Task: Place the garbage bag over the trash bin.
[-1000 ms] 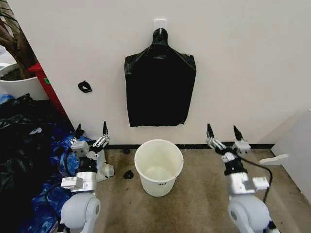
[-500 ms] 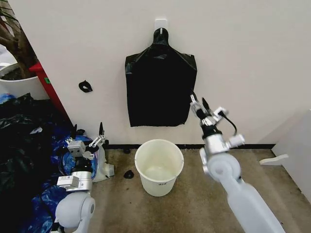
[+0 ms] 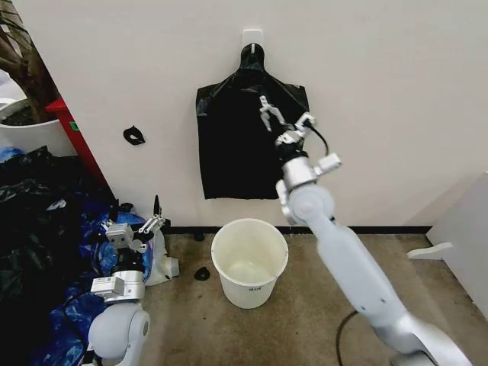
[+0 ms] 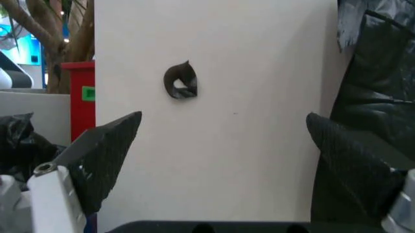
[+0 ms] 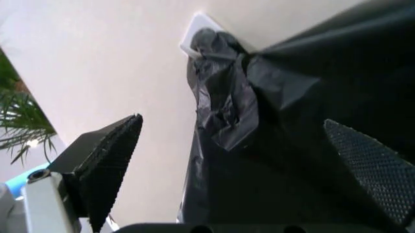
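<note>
The white trash bin (image 3: 248, 293) stands upright and empty on the floor by the wall. Above it a flat black bag bundle (image 3: 232, 152) hangs by its knotted neck (image 5: 217, 53) from a wall hook (image 3: 252, 36). A single loose garbage bag is out of view. My right gripper (image 3: 284, 114) is raised in front of the bundle's upper right part, open, with its fingers pointing at the wall and nothing between them (image 5: 232, 121). Whether it touches the plastic I cannot tell. My left gripper (image 3: 137, 213) stands open low on the bin's left, facing the wall (image 4: 224, 116).
A heap of black plastic (image 3: 30, 221) and shiny blue bags (image 3: 88, 255) fills the floor at the left. A white plant pot (image 3: 27, 137) and a red post (image 3: 72, 133) stand behind it. A small black scrap (image 3: 133, 136) sticks to the wall. A white panel (image 3: 465, 236) is at the right.
My right arm has swung up and leftward from beside the bin to the front of the hanging bundle. The left gripper has sunk a little. The bin and bundle have not moved.
</note>
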